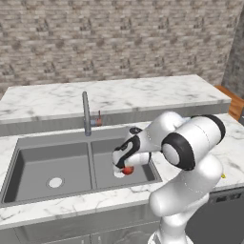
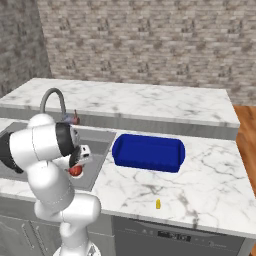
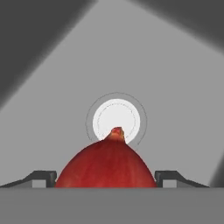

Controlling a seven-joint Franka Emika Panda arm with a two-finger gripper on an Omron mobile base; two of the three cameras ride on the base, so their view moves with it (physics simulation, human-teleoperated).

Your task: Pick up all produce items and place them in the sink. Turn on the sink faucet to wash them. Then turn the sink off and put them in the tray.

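Note:
A round red-orange produce item (image 3: 107,164) with a small stem tip sits between my gripper's (image 3: 106,179) fingers, which touch it on both sides, so the gripper is shut on it. It hangs low in the right bowl of the grey double sink (image 1: 38,162), just above the white drain (image 3: 116,116). From the left base the fruit (image 1: 127,170) shows under the hand, and from the right base (image 2: 75,171) beside the arm. The faucet (image 1: 86,114) stands behind the divider, with no water running. The blue tray (image 2: 147,151) lies empty on the counter right of the sink.
A raised marble ledge (image 1: 119,95) runs behind the sink under a brick wall. A small yellow item (image 2: 158,204) lies near the counter's front edge, right of the arm. The left bowl has its own white drain (image 1: 55,182).

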